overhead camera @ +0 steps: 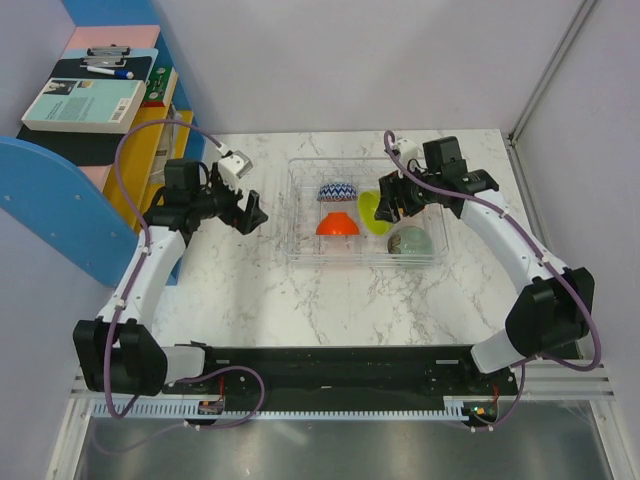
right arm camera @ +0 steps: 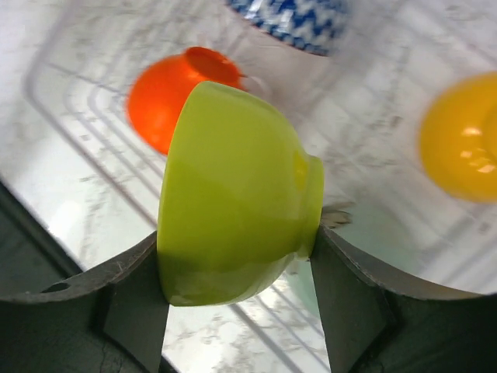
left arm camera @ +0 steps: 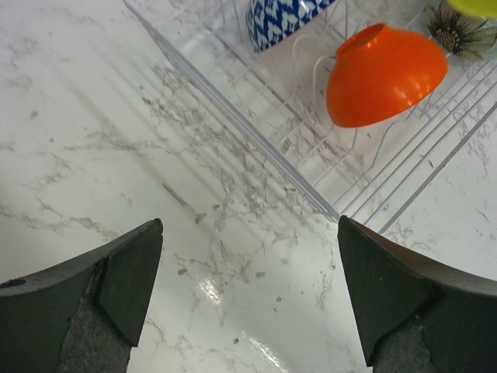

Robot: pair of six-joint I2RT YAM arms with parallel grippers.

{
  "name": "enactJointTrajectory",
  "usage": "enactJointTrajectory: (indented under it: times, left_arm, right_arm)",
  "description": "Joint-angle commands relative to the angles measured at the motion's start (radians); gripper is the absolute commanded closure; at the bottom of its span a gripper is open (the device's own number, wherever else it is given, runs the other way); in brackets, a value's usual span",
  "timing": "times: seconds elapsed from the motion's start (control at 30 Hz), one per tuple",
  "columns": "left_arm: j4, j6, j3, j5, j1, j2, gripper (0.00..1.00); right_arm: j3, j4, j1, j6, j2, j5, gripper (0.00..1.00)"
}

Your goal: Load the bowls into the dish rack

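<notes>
Your right gripper (right arm camera: 237, 268) sits closest to its lens, clamped on the lime green bowl (right arm camera: 233, 202). The bowl is tipped on its side, one finger low by the rim and the other by the foot ring. It hangs above the dish rack (overhead camera: 305, 185), toward the rack's 3 o'clock side.

Expect this bowl to be light, stiff plastic with a glossy, slippery skin, so the curved wall could squirm out of a pinch. The rim looks the surer place to hold. It is unlikely to break, but the rack's thin ribs may tip it.

Already inside the rack are:
- the orange bowl (overhead camera: 338, 224), near 8 o'clock
- the zigzag bowl (overhead camera: 337, 191), at 12 o'clock from the orange one
- the mint bowl (overhead camera: 410, 240), at 4 o'clock
- the yellow bowl (right arm camera: 462, 136), seen best from the right wrist

Your left gripper (left arm camera: 248, 287) is spread wide and empty over bare marble, at the rack's 9 o'clock.

Underneath is the table (overhead camera: 250, 300), smooth white marble that looks slick. Pale walls close in on three sides, and a blue shelf (overhead camera: 60, 200) with books (overhead camera: 85, 100) stands at 10 o'clock.
</notes>
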Motion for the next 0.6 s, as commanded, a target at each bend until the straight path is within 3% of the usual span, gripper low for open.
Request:
enactJointTrajectory:
  times: [0.0,0.57]
  left_arm:
    - [-0.029,0.012,-0.075,0.056,0.044,-0.039,0.00]
    - [0.008,0.047,-0.216,0.081,0.084,-0.137,0.00]
  right_arm:
    - [0.030,0.045,-0.002,-0.102,-0.028,0.326,1.00]
    - [0.097,0.165,0.006,-0.140,0.221,0.717,1.00]
